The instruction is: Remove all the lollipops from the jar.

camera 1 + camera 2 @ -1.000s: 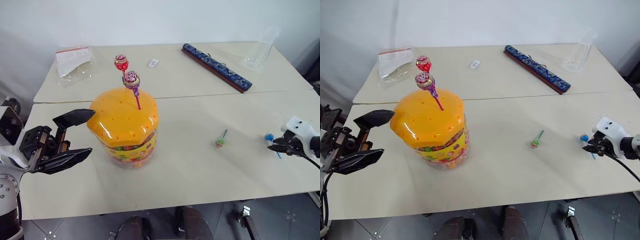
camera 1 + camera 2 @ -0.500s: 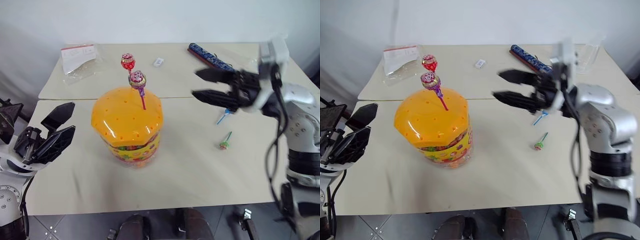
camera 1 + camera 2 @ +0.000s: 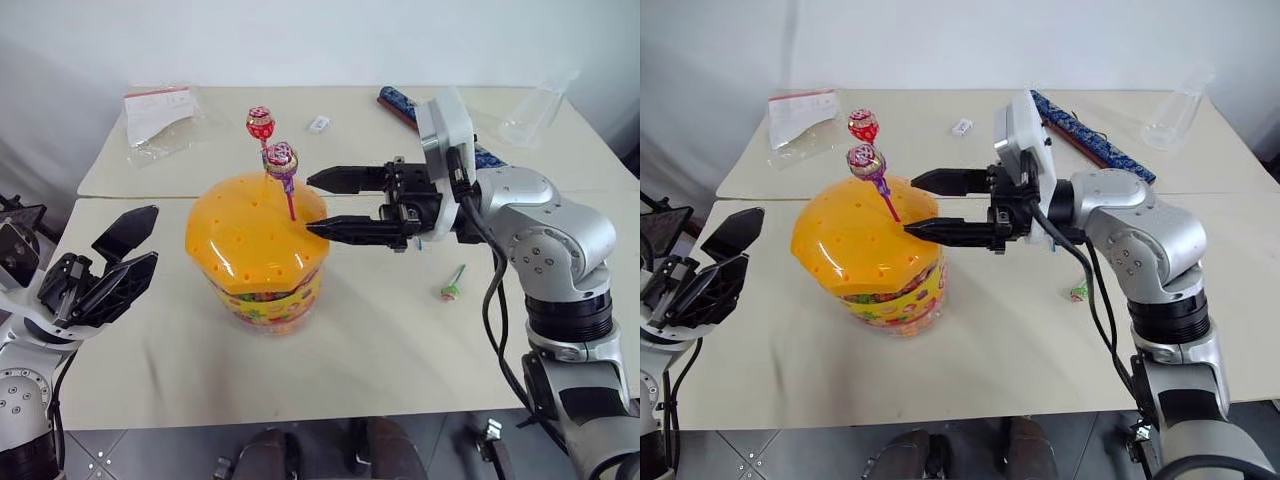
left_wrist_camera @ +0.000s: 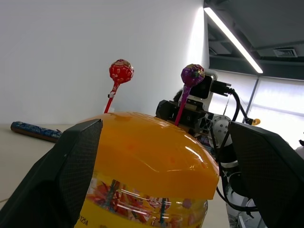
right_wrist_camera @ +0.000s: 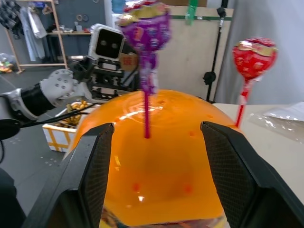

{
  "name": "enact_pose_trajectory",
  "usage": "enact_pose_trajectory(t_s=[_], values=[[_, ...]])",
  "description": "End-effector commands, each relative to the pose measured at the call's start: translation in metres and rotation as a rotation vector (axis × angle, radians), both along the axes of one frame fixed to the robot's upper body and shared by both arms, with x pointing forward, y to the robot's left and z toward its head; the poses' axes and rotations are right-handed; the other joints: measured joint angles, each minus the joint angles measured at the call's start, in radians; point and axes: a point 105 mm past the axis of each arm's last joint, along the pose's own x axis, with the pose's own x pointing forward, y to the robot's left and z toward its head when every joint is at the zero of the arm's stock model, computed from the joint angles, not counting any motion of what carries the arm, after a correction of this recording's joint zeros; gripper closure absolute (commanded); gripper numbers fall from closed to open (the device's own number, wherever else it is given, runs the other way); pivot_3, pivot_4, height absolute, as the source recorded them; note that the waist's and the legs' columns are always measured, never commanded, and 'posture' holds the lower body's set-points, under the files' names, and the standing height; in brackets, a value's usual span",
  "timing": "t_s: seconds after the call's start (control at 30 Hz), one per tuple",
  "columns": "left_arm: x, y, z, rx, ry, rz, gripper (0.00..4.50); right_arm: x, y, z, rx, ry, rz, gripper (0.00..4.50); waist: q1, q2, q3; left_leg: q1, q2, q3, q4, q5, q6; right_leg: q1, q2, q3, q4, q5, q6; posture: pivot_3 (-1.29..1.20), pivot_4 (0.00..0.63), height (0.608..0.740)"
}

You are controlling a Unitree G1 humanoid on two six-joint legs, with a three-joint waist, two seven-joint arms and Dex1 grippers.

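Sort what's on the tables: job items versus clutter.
Job: jar; purple lollipop and red lollipop standing in its lid; green lollipop lying on the table.
Clutter: plastic bag, blue patterned bar, small white item, clear cup.

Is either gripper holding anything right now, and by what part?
Nothing is held. The right gripper stands open beside the purple-wrapped lollipop; the left gripper is open too.

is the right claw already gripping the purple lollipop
No, the right claw is open, its fingers spread apart beside the jar, and the purple lollipop stands free in the orange lid.
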Motion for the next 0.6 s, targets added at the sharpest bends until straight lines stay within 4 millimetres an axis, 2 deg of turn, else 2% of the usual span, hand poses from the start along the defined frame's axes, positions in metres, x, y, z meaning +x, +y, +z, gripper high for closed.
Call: enact_pose_trajectory(t_s=[0.03,0.13,0.23,0.4,0.47,0.5,0.6], values=[[-0.002,-0.001,0.006,-0.003,-0.050,-0.011,0.00,-0.010,0.011,0.009,-0.006,-0.070,0.052,1.47,-0.001,0.000,0.000,0.000,0.000,0.000,0.000,0.000,0.000,0.000,0.000,0.000,0.001,0.000,0.000,0.00,0.150,0.740],[-0.001,-0.003,0.006,-0.001,-0.056,-0.016,0.00,-0.007,0.018,0.011,0.004,-0.072,0.054,1.47,-0.002,0.000,0.000,0.001,0.000,0.001,0.000,0.000,0.000,-0.001,0.000,0.001,0.002,0.000,0.000,0.00,0.150,0.740],[-0.001,-0.004,0.007,0.001,-0.063,-0.021,0.00,-0.004,0.025,0.013,0.018,-0.058,0.052,1.99,-0.003,0.000,0.000,0.001,0.001,0.001,0.000,0.000,0.000,-0.002,0.001,0.001,0.003,0.000,0.000,0.00,0.150,0.740],[-0.001,-0.004,0.008,-0.001,-0.069,-0.023,0.00,-0.003,0.031,0.014,0.017,-0.063,0.068,3.65,-0.002,0.000,0.000,0.000,0.001,0.002,-0.001,0.000,0.000,-0.004,0.001,0.002,0.004,0.000,0.000,0.00,0.150,0.740],[-0.002,-0.004,0.009,-0.007,-0.076,-0.020,0.00,-0.004,0.031,0.021,0.071,-0.066,0.088,4.31,-0.003,0.000,0.000,0.000,0.001,0.003,0.000,0.000,0.000,-0.004,0.001,0.002,0.004,0.000,0.000,0.00,0.150,0.740],[-0.002,-0.004,0.009,-0.011,-0.080,-0.018,0.00,-0.005,0.030,0.025,0.101,-0.071,0.097,4.45,-0.003,0.000,0.000,0.000,0.001,0.003,0.000,0.000,0.000,-0.004,0.001,0.002,0.004,0.000,0.000,0.00,0.150,0.740],[-0.003,-0.005,0.010,-0.011,-0.085,-0.025,0.00,-0.003,0.020,0.039,0.190,-0.053,0.099,4.45,-0.002,0.000,0.000,0.000,0.001,0.003,0.000,0.000,0.000,-0.004,0.001,0.002,0.004,0.000,0.000,0.00,0.150,0.740]])
